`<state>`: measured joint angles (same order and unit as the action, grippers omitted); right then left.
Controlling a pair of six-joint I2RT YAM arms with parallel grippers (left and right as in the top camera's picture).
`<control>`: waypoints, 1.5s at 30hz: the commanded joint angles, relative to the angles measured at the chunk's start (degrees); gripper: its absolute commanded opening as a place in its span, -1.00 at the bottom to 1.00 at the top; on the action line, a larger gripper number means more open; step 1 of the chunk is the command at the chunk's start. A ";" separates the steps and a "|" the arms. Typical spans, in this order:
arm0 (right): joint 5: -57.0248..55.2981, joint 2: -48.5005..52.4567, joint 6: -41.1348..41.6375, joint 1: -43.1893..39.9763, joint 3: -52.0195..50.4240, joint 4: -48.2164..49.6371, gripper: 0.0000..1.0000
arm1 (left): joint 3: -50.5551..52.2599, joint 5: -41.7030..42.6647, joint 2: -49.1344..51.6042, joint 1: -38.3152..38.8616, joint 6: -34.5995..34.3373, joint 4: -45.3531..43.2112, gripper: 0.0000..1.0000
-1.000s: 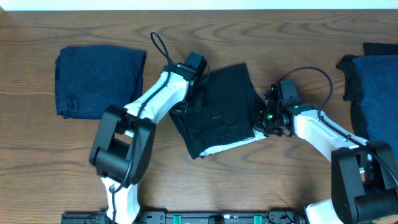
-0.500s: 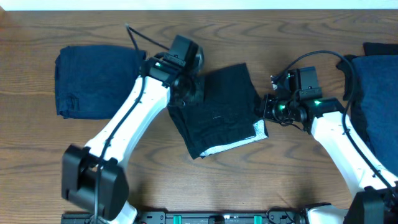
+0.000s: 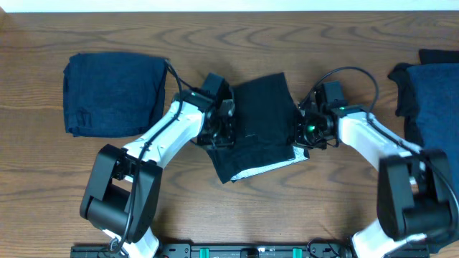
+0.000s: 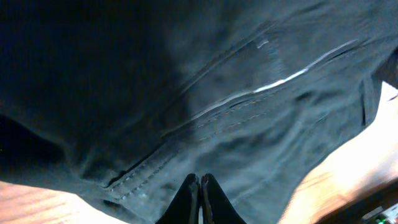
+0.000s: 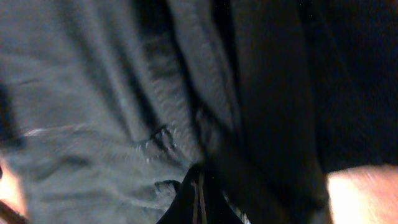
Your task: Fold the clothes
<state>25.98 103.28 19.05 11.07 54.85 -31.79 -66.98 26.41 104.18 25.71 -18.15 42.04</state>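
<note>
Black garment (image 3: 258, 118) lies on the counter (image 3: 287, 208). Left fingers (image 4: 186, 198) and right fingers (image 5: 185, 200), both closed, are over it and near its right edge respectively, perhaps pinching cloth. Best to lift both sides evenly.

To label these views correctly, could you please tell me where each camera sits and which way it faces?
Overhead: above the table, looking straight down at the black garment; left arm and right arm show.
Left wrist: on the left arm, close over the garment's seams; its shut left gripper shows.
Right wrist: likewise, over dark folds; shut right gripper shows.
Shared: all three see the black garment.
</note>
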 commanded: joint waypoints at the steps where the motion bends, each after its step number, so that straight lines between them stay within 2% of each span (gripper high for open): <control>1: -4.83 4.22 -1.09 0.46 0.09 0.24 -0.98 | 1.95 0.79 0.31 0.09 0.24 -1.09 -0.88; 8: -1.68 4.63 -0.52 0.33 0.68 0.70 -0.98 | 0.94 0.87 -1.29 -0.31 0.31 -0.85 -0.88; 15: -0.02 -3.74 -2.45 -1.18 4.94 -2.36 -0.98 | -0.37 1.36 -8.55 -0.26 0.07 -2.10 -0.88; 21: -0.09 -10.40 -2.43 -2.10 5.07 -3.48 -0.98 | 1.01 7.72 -7.78 1.33 0.04 -2.21 -0.88; 32: -3.06 -7.23 -2.40 -1.90 1.77 -4.26 -0.98 | 5.09 7.39 -2.89 9.14 -1.01 -2.29 -0.88; 40: -3.98 -1.31 -2.40 -1.90 -1.99 2.60 -0.97 | 8.11 -0.28 -0.68 10.36 -2.40 -4.17 -0.88; 45: -4.76 0.94 -2.38 -1.90 -1.99 2.58 -0.98 | 9.66 -0.31 -0.48 10.38 -2.56 -7.85 -0.88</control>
<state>23.14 101.65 17.32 9.21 53.67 -28.88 -58.08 28.25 102.89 36.12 -19.92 34.79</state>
